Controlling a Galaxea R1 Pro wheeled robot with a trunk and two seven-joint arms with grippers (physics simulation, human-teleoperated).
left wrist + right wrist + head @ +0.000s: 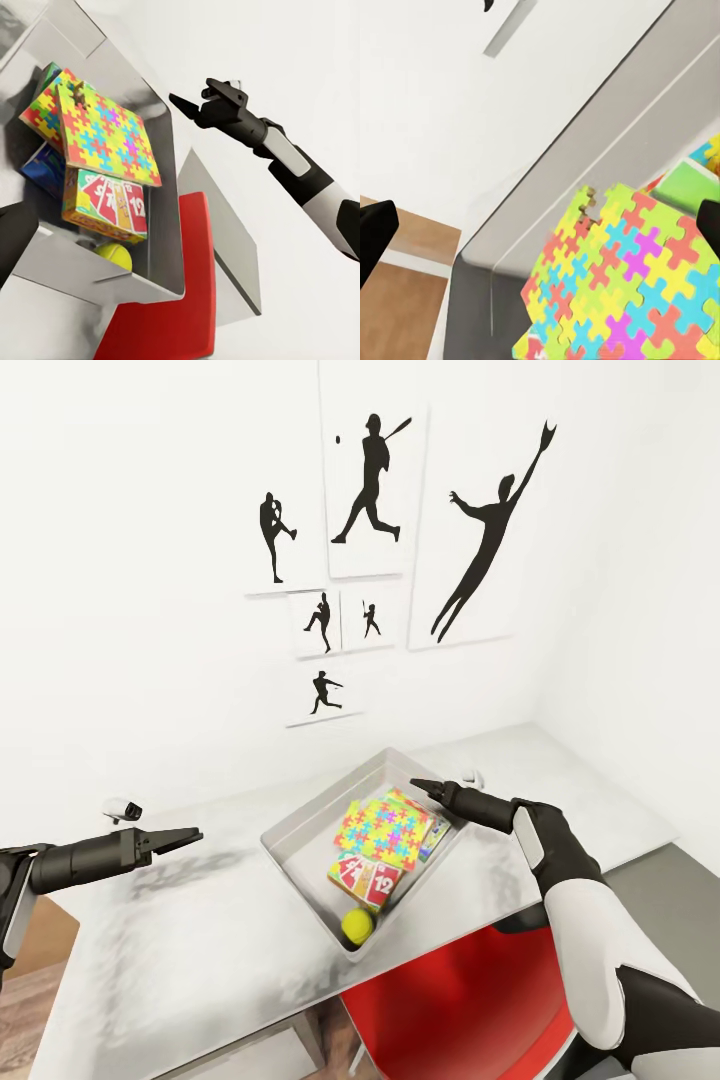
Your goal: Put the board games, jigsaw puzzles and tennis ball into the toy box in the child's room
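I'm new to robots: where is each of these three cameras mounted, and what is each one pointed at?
Head view: from the robot's head, looking down over the table and toy box; both arms show, left gripper and right gripper.
Left wrist view: near the left gripper, facing the box and right gripper.
Right wrist view: near the right gripper, close above the top jigsaw puzzle.
All share that jigsaw puzzle.

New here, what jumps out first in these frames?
The toy box in the middle of the table, topped by a bright jigsaw puzzle, with the tennis ball in its near corner. Behind it, black baseball posters on the white wall. The right gripper hovers over the box.
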